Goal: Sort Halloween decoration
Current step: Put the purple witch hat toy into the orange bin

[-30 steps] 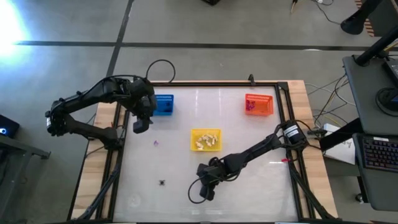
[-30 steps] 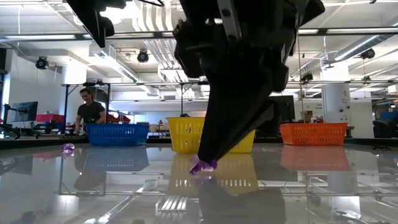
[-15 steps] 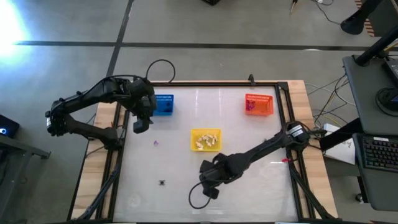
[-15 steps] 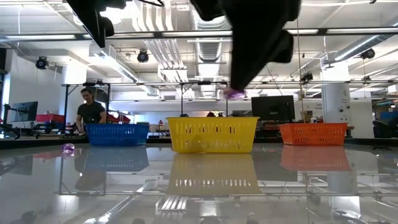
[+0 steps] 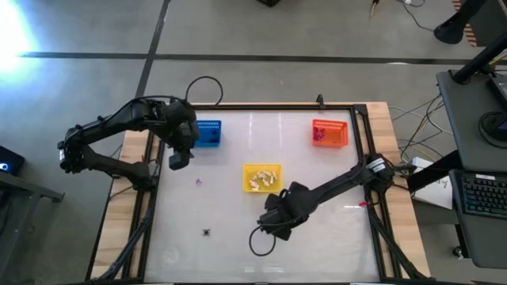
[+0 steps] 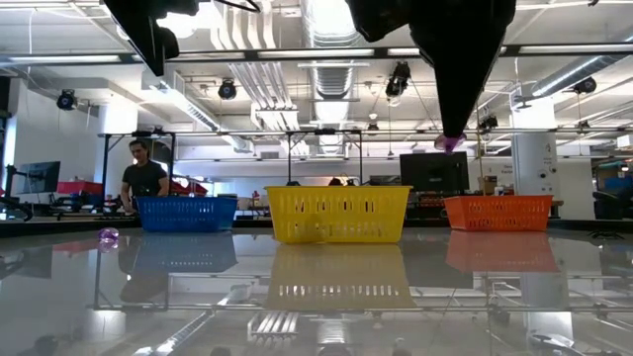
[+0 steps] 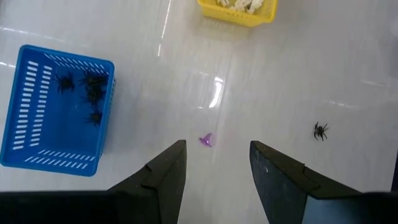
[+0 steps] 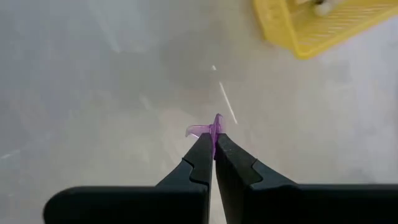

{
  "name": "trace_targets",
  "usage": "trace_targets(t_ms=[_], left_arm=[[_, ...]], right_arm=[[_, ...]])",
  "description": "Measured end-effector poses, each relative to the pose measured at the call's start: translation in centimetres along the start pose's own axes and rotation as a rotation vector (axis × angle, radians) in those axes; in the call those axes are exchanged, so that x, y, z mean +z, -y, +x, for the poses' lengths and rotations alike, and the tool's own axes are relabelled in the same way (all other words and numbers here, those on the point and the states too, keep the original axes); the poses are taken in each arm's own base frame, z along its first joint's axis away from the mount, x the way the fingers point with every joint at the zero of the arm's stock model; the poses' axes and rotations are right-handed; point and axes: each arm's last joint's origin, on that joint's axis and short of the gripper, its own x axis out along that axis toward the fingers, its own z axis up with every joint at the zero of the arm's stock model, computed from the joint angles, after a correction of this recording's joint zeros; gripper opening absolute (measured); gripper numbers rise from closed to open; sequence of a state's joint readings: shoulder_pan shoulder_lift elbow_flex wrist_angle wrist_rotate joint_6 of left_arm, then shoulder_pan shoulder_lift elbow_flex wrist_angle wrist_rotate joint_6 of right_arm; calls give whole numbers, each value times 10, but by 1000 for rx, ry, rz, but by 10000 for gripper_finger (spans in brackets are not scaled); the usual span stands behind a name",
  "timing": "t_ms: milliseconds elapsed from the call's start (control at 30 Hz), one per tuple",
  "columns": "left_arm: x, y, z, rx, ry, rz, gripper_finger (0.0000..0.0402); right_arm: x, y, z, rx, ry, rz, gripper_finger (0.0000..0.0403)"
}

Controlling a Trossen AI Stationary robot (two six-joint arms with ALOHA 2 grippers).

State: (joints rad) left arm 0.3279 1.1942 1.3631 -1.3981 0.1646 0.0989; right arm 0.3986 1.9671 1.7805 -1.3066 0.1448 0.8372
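My right gripper (image 8: 213,138) hangs over the table's near middle (image 5: 274,225), pointing down, shut on a tiny purple trinket (image 8: 208,129) that shows high above the baskets in the low view (image 6: 450,143). My left gripper (image 7: 214,167) waits open above the table beside the blue basket (image 5: 208,133), which holds black spiders. Another purple trinket (image 7: 206,140) and a black spider (image 7: 320,130) lie loose on the table. The yellow basket (image 5: 261,177) holds cream pieces; the orange basket (image 5: 329,132) holds purple ones. My right gripper pinches the purple trinket between the free ends of its two fingers (image 8: 200,149), coming from above and pointing down. A curved bit of the trinket (image 8: 196,130) sticks out past the fingertips. It is lifted clear of the table.
The three baskets stand in the table's far half, blue at the left, yellow in the middle, orange at the right (image 6: 497,212). A dark cable loop (image 5: 262,242) hangs from my right gripper's wrist. A person (image 6: 144,180) is in the room behind.
My right gripper has risen from the table with the purple trinket, lifting it clear to above basket height. It has tipped to point straight down and has gone a little toward the table's right and far edges. It has stayed shut.
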Motion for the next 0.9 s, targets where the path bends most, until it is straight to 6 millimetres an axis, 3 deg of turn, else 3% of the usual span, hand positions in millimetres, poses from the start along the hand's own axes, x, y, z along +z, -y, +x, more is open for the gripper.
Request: trace_targets(t_ms=[267,600,900], left_arm=[[-5,1,-4,1,6,13,160],[-21,4,-13,5,48,31,160],[-49,3,9,27,13,65,160]], right_arm=[[8,18,-3,-37,-28,17,8],[27,66,-33,0,28,111,8],[40,115,-49,-10,34,182,8]])
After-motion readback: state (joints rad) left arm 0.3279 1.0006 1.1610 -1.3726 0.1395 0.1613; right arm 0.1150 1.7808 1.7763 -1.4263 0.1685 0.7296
